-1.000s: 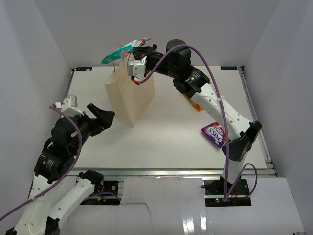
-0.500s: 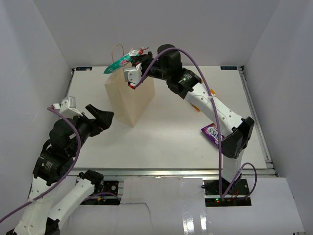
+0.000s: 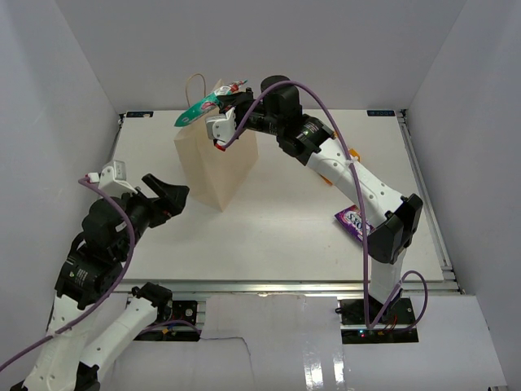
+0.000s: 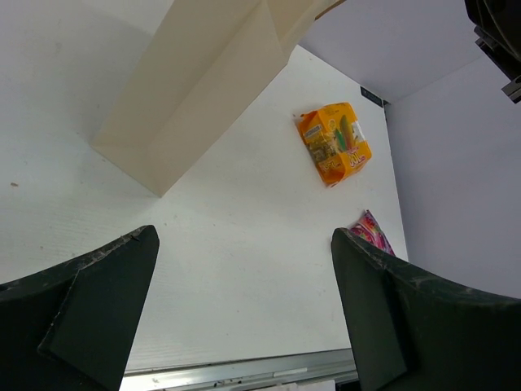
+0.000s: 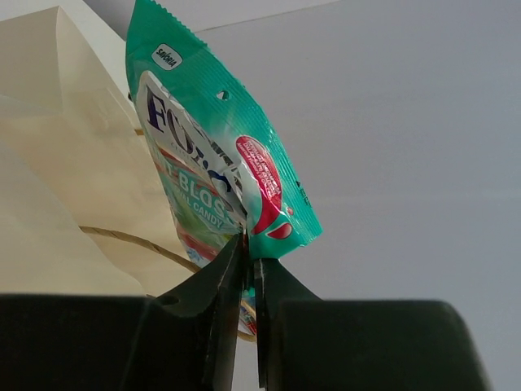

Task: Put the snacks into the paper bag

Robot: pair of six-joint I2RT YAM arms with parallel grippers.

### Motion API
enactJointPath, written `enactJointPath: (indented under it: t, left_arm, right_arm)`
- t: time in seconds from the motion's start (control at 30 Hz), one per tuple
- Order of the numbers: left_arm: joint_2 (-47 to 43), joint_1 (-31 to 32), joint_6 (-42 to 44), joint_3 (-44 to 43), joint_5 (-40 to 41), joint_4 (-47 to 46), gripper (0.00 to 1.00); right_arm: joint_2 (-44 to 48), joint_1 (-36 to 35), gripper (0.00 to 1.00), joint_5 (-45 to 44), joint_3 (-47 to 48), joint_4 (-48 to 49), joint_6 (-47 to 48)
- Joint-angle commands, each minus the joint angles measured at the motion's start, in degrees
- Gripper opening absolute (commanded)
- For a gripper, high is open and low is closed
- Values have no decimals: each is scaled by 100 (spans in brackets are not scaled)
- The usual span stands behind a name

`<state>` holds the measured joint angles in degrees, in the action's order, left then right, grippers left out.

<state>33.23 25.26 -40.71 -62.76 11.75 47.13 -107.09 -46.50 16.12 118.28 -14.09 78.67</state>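
Note:
The tan paper bag (image 3: 216, 159) stands upright at the back left of the table; it also shows in the left wrist view (image 4: 195, 77) and the right wrist view (image 5: 57, 163). My right gripper (image 3: 226, 101) is shut on the teal Fox's candy bag (image 3: 199, 108), (image 5: 216, 155) and holds it above the bag's open top. The orange pack (image 4: 334, 142) lies flat right of the bag, mostly behind my right arm in the top view (image 3: 328, 177). The purple candy bag (image 3: 356, 221) lies at the right. My left gripper (image 3: 169, 194) is open and empty, near left of the bag. The red sachet is out of view.
White walls enclose the table on three sides. The table's metal front rail (image 3: 269, 285) runs along the near edge. A purple cable (image 3: 350, 138) loops over my right arm.
My right gripper moved down with the teal candy bag, over the paper bag's top. The left arm has barely moved.

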Motion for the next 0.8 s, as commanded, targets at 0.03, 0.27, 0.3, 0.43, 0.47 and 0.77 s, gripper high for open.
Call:
enactJointPath:
  t: [0.03,0.27,0.3,0.43,0.47,0.77]
  left_arm:
    - [-98,14,98,-113,196,50,98]
    - [-98,14,116,-157,223,120,98]
    - [-89,14,107,-175,223,121,98]
    - [-80,14,116,-201,214,129,98]
    - [-89,14,116,-210,214,138,98]
    - [-80,14,107,-219,196,156,98]
  right_arm:
    - [180,18,15,-91,204,117,491]
    - [171,18,25,-135,160,152,570]
    - [171,18,26,-153,160,161,570]
    - [144,18,30,-197,169,205,570]
    - [136,18,31,-197,169,222,561]
    - [74,18,42,-241,213,389,500]
